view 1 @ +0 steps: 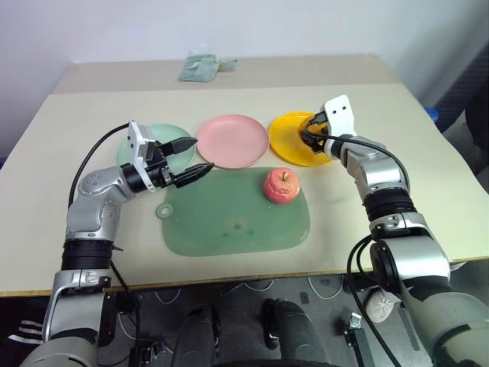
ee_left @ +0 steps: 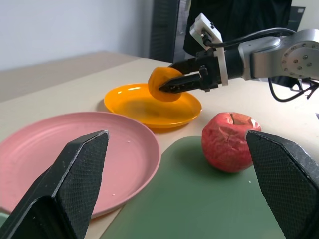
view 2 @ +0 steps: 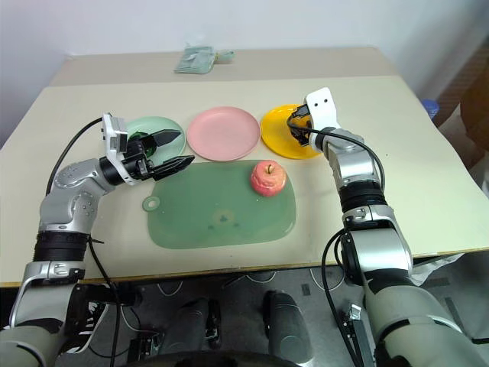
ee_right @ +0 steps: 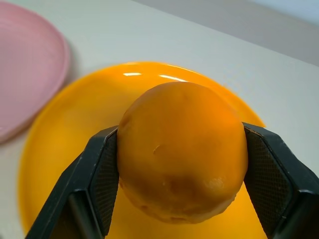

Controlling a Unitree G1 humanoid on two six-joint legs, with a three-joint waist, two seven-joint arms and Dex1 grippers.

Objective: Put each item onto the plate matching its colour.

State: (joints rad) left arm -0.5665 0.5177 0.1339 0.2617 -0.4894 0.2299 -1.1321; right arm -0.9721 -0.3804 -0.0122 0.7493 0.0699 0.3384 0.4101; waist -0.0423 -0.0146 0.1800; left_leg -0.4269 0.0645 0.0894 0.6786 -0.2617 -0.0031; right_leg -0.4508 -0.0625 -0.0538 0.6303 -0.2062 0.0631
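Observation:
An orange round toy (ee_right: 182, 149) hangs just above the yellow plate (view 1: 284, 144), with my right gripper (view 1: 310, 131) shut on it, one finger pressed to each side. The pink-red apple (view 1: 281, 185) with a stem stands on the green mat (view 1: 237, 218), near its far right corner. The pink plate (view 1: 233, 140) is bare and lies between the yellow plate and the mint green plate (view 2: 158, 124). My left gripper (view 1: 200, 155) stands wide open with nothing between its fingers, over the gap between the green plate and the mat, pointing towards the apple.
A small pale green cloth (view 1: 200, 66) lies crumpled at the table's far edge. The three plates stand in a row behind the mat. Bare tabletop stretches to the right of the yellow plate and to the left of the green one.

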